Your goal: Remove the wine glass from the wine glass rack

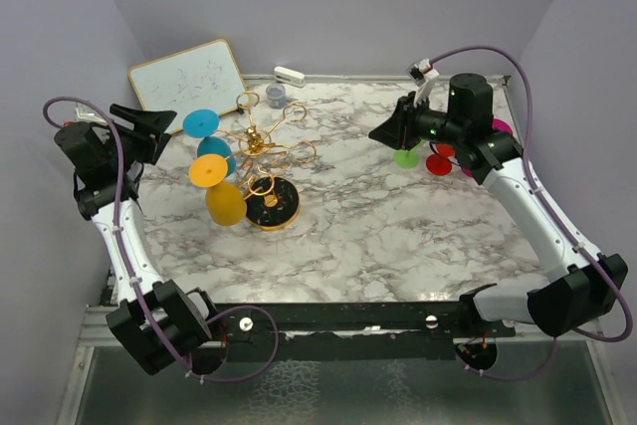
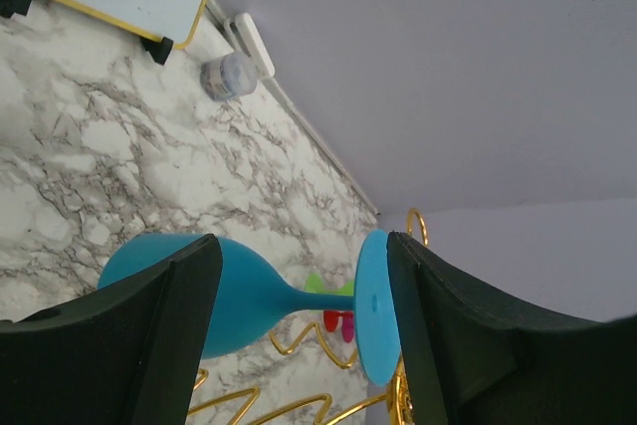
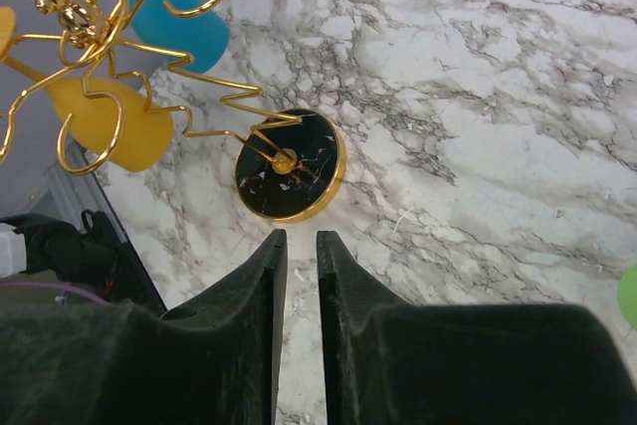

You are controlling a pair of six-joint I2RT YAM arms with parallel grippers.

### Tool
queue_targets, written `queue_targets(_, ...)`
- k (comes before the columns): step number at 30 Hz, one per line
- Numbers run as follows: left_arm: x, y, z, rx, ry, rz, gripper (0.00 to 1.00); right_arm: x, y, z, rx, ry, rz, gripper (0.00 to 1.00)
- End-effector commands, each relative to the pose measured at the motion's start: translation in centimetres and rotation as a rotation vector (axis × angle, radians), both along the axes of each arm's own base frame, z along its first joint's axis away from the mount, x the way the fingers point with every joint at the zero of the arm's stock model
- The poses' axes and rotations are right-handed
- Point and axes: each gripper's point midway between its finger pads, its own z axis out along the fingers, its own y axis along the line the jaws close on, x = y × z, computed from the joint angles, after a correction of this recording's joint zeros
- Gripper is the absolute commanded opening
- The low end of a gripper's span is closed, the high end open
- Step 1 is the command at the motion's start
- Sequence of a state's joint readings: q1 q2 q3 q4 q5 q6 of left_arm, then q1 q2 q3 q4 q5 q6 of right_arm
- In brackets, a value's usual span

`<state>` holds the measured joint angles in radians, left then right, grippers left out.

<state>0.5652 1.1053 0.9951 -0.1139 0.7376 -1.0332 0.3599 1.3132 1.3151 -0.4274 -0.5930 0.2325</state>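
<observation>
Rack point(image 1: 272, 204) stands near table's point(image 1: 398, 236) left edge; left tool point(image 2: 299, 325) nears wine glass point(image 2: 249, 296).

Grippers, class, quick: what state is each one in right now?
Left gripper: open, fingers just short of the blue wine glass; not touching it.
Right gripper: almost closed, holding nothing.

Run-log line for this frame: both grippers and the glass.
left gripper: open, approaching blue wine glass | blue wine glass: on wine glass rack | right gripper: nearly shut, empty
</observation>
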Motion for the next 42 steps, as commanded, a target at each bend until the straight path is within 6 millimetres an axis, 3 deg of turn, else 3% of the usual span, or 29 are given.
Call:
queue_targets(1,0.1,-2.0,0.6,0.045,-0.03,-0.106,0.67,-1.3,0.7,2.4,0.059,-0.074,0.052,0.19)
queue_targets(14,0.7,-5.1,0.6,0.065,-0.046,-0.245,0.52,-1.4,0.6,1.2,0.048,-0.055,0.049,0.18)
queue_targets(25,0.5,-5.4,1.9,0.103,-0.072,-0.251,0.43,-1.3,0.6,1.3,0.049,-0.052,0.041,0.18)
queue_targets(30,0.4,-5.6,2.6,0.108,-0.086,-0.256,0.29,-1.2,0.7,1.5,0.051,-0.049,0.04,0.17)
queue_targets(34,0.3,-5.7,2.7,0.107,-0.089,-0.258,0.12,-1.2,0.7,1.5,0.051,-0.048,0.036,0.17)
queue_targets(42,0.2,-5.7,2.9,0.104,-0.09,-0.254,0.06,-1.1,0.6,1.3,0.054,-0.04,0.028,0.17)
